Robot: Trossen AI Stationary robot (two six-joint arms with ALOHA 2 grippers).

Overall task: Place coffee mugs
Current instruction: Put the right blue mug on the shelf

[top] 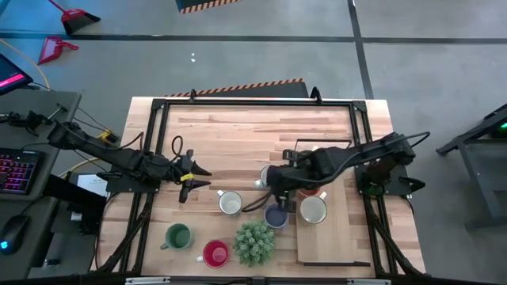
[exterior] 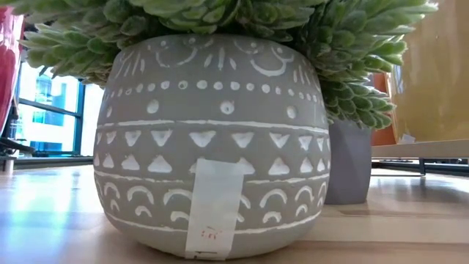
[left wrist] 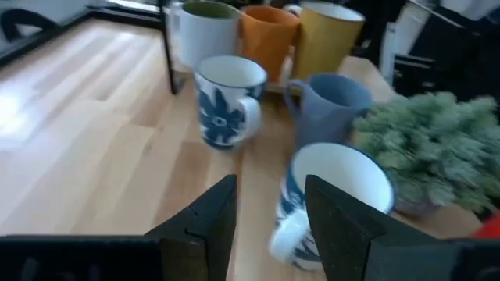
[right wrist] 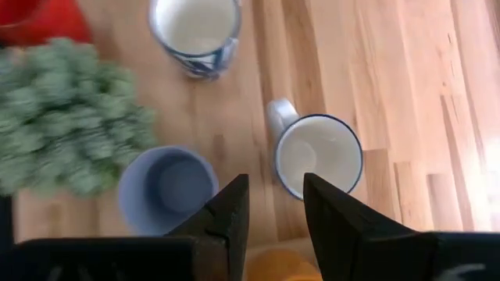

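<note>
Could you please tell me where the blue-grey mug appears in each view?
High view: blue-grey mug, lower centre, just above the plant.
Low view: probably the grey shape right of the plant's pot.
Left wrist view: centre, beside the plant.
Right wrist view: lower left, beside the plant.
Shared landmark: the plant.

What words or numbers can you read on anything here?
None can be read.
Tape strip on the plant pot: faint red marks, too blurred to read.
Mugs: blue flower pictures only, no words.
</note>
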